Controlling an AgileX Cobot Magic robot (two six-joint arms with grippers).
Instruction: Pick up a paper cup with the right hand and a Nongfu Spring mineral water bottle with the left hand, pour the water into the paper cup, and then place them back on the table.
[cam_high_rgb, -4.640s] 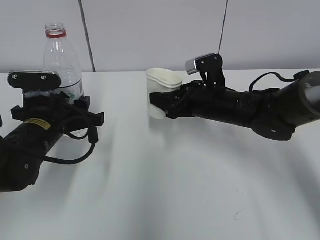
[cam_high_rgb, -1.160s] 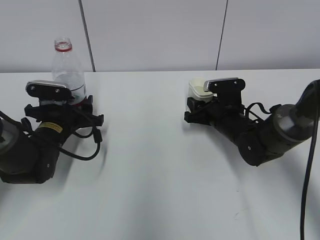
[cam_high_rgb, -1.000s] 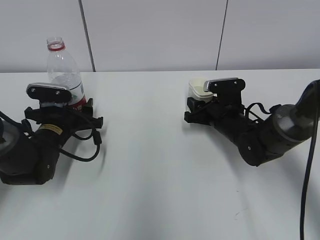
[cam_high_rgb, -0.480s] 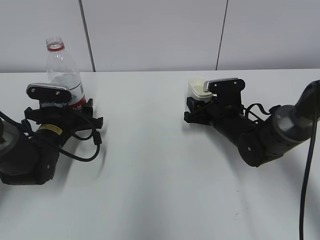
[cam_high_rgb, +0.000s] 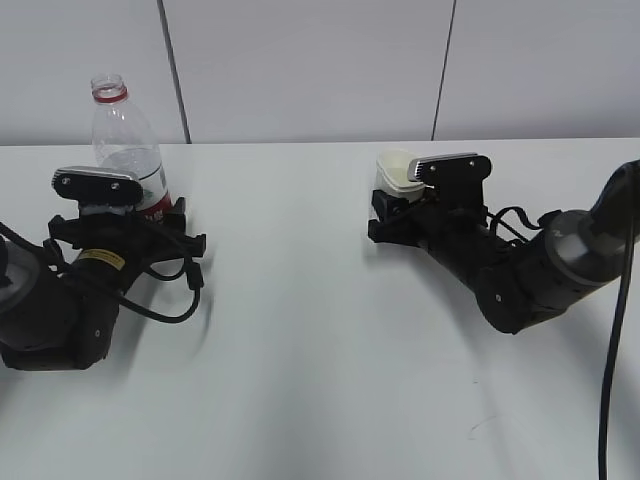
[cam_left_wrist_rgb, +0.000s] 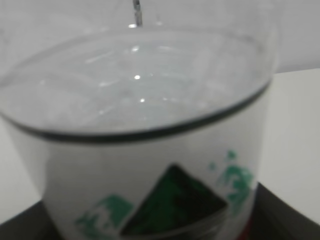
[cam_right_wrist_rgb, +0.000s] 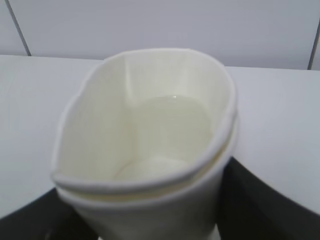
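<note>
The water bottle (cam_high_rgb: 128, 140) stands upright at the far left of the white table (cam_high_rgb: 300, 330), with its red neck ring on top and no cap. My left gripper (cam_high_rgb: 140, 215) is shut on its lower body. In the left wrist view the bottle (cam_left_wrist_rgb: 145, 140) fills the frame, with the green mountain logo and the water line showing. The paper cup (cam_high_rgb: 395, 175) sits low at the table, squeezed oval, in my right gripper (cam_high_rgb: 392, 212), which is shut on it. In the right wrist view the cup (cam_right_wrist_rgb: 150, 140) holds some water, and the black fingers (cam_right_wrist_rgb: 255, 200) flank it.
A grey panelled wall stands behind the table's far edge. The right arm's black cable (cam_high_rgb: 615, 360) hangs at the right edge. Bare tabletop lies between the two arms and toward the front.
Over the last seconds both arms lowered and drew apart, bringing bottle and cup down to the table. In the last half second almost nothing has moved.
</note>
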